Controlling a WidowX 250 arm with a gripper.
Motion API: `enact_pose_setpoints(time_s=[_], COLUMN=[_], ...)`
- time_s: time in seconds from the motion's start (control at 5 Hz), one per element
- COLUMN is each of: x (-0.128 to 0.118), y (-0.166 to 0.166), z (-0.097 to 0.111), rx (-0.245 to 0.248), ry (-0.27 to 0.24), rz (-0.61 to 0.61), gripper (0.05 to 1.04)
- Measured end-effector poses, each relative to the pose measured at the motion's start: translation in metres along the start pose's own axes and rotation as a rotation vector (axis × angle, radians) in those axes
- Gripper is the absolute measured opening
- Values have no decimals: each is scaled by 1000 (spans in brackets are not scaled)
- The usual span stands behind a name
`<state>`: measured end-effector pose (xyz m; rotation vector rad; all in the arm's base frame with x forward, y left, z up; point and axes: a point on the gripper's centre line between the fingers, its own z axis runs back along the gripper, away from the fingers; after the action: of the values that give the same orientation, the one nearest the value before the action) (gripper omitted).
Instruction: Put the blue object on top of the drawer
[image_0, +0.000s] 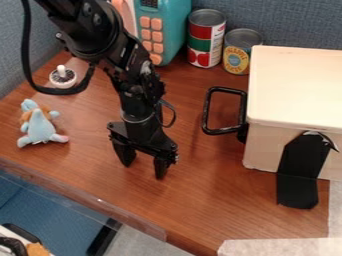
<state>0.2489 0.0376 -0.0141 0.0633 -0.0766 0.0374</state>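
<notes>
The gripper (143, 169) hangs over the middle of the wooden table, its two fingers spread apart with nothing between them. To its left, near the table's left edge, a light blue plush toy (41, 129) with some brown and pink parts lies on the wood. At the right stands the drawer (297, 87), a cream-coloured box with a flat top and a black loop handle on its left side. The gripper is between the plush toy and the drawer, touching neither.
Two cans (206, 39) (241, 52) stand behind the drawer's handle. A teal toy microwave (163, 25) is at the back, and a small white-and-black knob (63, 77) at the back left. Black tape (300, 172) runs down the drawer's front onto the table (220, 200).
</notes>
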Motion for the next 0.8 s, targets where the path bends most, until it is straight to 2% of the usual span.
enact_pose_setpoints(time_s=[0.2, 0.4, 0.8], x=[2, 1, -4], y=[0, 14, 65], z=[1, 15, 74], rx=[-2, -17, -5], ry=[0, -10, -130], rz=[1, 2, 48], gripper=[999, 999, 999])
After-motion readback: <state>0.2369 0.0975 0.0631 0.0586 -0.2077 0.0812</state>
